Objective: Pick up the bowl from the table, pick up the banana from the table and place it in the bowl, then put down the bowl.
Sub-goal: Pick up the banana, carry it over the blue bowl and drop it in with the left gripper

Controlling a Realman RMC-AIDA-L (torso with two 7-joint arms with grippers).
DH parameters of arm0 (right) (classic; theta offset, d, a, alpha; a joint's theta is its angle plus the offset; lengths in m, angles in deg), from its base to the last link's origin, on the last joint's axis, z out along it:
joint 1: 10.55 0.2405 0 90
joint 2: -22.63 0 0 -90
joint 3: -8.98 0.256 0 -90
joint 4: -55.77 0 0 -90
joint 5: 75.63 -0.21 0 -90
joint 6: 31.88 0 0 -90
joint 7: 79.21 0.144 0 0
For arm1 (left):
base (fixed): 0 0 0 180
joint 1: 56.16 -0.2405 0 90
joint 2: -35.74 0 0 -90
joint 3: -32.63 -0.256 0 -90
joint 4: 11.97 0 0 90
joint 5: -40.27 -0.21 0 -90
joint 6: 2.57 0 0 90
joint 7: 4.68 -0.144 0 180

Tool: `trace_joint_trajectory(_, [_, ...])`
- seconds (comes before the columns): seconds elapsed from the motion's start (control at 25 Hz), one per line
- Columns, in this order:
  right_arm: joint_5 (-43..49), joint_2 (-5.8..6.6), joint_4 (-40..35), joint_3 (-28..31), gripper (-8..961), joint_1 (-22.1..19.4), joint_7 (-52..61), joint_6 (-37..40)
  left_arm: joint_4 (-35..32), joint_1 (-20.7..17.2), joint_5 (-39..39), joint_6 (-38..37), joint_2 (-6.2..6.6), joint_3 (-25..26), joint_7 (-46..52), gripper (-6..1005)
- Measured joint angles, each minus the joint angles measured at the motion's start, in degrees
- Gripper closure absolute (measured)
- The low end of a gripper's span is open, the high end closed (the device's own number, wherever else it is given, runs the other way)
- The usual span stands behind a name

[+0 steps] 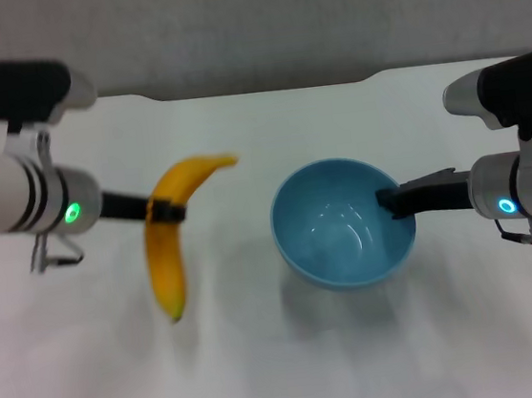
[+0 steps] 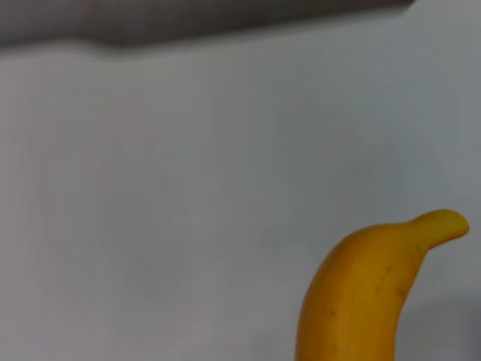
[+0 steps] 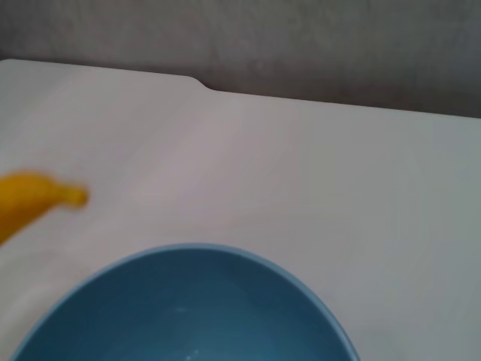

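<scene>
Banana [image 1: 168, 237]: yellow, clamped mid-length in left tool [image 1: 164, 210], raised above white counter [image 1: 267, 372], left of bowl. Bowl [image 1: 343, 223]: light blue, empty, right tool [image 1: 388, 200] closed on its right rim.

Even, diffuse overhead light is flooding the white desk [image 1: 267, 372]. Soft shadows are lying under the bowl [image 1: 343, 223] and banana [image 1: 168, 249]. Wrist views are rendering soft, with the banana's tip blurring.
</scene>
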Motion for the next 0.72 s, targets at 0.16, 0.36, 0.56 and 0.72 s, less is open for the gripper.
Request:
trace_joint_trajectory(0.16, [-0.05,-0.01,-0.27,-0.20,918,0.60,0.46,-0.75,5.02,-0.49,9.74,-0.36,-0.24,2.14,-6.94,471])
trace_joint_trajectory(0.36, [-0.08,-0.19,-0.38,-0.46,918,1.24,0.55,-0.64,8.93,-1.32,19.16,-2.89,-0.41,1.96,-12.78,470])
trace_joint_trajectory(0.56, [-0.58,-0.48,-0.53,-0.73,918,2.22,1.05,-0.33,9.29,-2.39,28.99,-5.07,-0.60,1.19,-18.19,472])
trace_joint_trajectory(0.72, [-2.18,-0.53,-0.55,-1.97,918,3.58,1.80,0.06,8.56,-4.23,36.91,-8.68,-0.69,-1.43,-23.10,461])
